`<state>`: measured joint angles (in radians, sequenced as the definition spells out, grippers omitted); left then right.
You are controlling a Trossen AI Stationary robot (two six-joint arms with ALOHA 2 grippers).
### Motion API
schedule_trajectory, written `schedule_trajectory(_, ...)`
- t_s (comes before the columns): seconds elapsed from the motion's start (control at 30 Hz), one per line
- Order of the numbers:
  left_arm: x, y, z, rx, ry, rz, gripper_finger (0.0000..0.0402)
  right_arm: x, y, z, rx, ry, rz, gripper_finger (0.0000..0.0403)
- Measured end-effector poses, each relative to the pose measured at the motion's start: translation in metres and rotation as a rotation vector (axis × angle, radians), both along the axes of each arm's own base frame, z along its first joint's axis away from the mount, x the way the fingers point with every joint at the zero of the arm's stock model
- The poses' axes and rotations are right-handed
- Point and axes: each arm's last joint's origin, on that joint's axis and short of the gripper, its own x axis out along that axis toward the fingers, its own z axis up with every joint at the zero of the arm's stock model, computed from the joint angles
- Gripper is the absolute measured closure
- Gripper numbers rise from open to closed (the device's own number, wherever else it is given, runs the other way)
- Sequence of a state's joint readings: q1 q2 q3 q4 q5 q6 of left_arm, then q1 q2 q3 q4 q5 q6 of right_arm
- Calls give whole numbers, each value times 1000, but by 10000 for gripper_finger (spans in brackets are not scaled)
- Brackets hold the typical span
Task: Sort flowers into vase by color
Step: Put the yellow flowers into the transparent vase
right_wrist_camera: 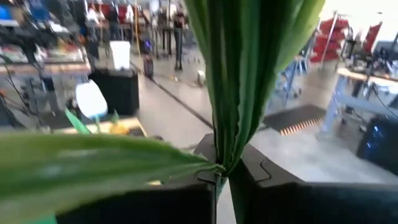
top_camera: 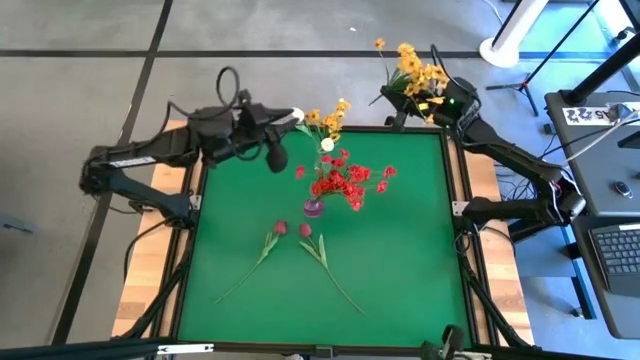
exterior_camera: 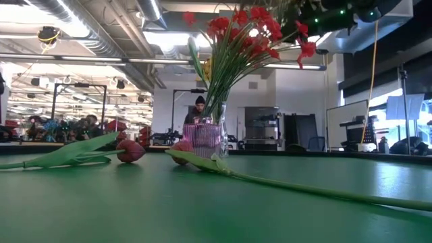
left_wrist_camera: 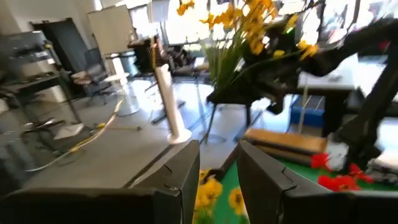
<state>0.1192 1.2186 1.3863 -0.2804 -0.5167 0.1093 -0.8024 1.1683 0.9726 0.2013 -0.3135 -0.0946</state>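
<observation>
The right hand (right_wrist_camera: 219, 180), raised past the far right corner of the green surface (top_camera: 400, 260), grips a yellow-orange flower bunch (top_camera: 415, 72) by its stems, the left hand (left_wrist_camera: 219, 180) hangs open at the far edge beside another yellow-orange cluster (top_camera: 328, 117) — red flowers (top_camera: 345, 180) fill the vase (top_camera: 314, 208), two dark red buds (top_camera: 292, 229) lying nearer.

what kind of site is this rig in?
Likely a robotics lab or open workshop: exposed ceiling ducts, rows of workbenches with a person behind the green table, and a laptop beside the rig.
</observation>
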Motion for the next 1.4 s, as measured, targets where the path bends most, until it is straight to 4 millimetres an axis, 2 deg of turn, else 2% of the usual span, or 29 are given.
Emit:
schedule_trajectory(0.07,-8,2,-19,-15,-57,-27,300,-3,-6,-5,11,33,-18,390)
schedule_trajectory(0.27,-24,10,-83,-58,-214,-39,301,4,-22,-31,97,155,-29,390)
schedule_trajectory(0.33,-27,13,-104,-82,-227,-31,301,9,-27,-44,119,189,-19,390)
schedule_trajectory(0.47,-29,18,-132,-122,-232,-7,301,18,-33,-67,138,184,78,390)
schedule_trajectory(0.7,-35,25,-162,-163,-211,36,301,34,-33,-92,152,39,358,390)
schedule_trajectory(1.03,-53,37,-211,-253,-275,53,301,75,-11,-110,90,-19,452,390)
schedule_trajectory(1.23,-59,39,-226,-284,-244,79,301,79,-8,-106,43,-53,455,390)
schedule_trajectory(1.4,-56,40,-236,-300,-200,87,301,79,-8,-103,29,-77,455,390)
